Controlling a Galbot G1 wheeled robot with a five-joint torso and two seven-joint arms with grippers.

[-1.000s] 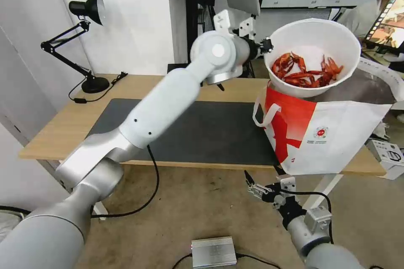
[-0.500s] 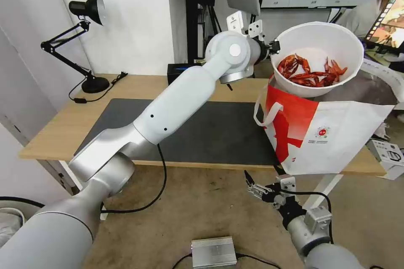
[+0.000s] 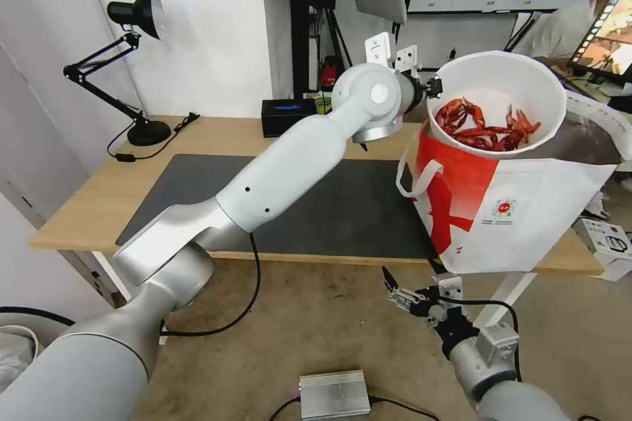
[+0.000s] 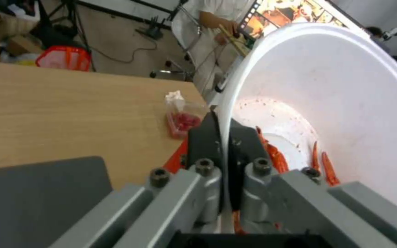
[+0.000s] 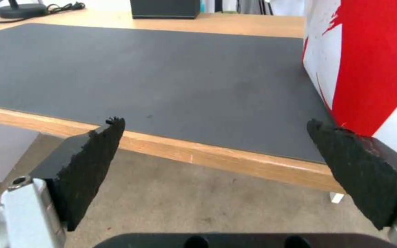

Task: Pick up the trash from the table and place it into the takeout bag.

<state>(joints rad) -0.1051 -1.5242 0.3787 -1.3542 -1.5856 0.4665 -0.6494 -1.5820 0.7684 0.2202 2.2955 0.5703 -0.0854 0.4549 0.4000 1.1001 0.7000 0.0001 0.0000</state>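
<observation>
Your left claw (image 3: 435, 85) is clamped on the rim of the white bowl (image 3: 497, 102); in the left wrist view the two black fingers (image 4: 203, 141) pinch the thin white wall between them. The bowl is tilted, with its opening turned toward you, and red scraps (image 3: 487, 126) lie in its lower part. Its lower part is sunk in the open top of the takeout bag (image 3: 507, 210), behind the front wall of the bag.

The bag stands on the right end of the table (image 3: 92, 204), at the right edge of the dark grey mat (image 3: 342, 210). On its white front you see a small round red logo (image 3: 503, 207) with tiny print under it, too small to read. A white loop handle (image 3: 413, 177) hangs at its left side.

In the left wrist view, a small clear packet with red bits (image 4: 181, 119) lies on the bare wood beside the bag.

Your right claw (image 3: 400, 294) hangs below the front edge of the table, with its pads (image 5: 90, 162) wide apart and nothing between them.
</observation>
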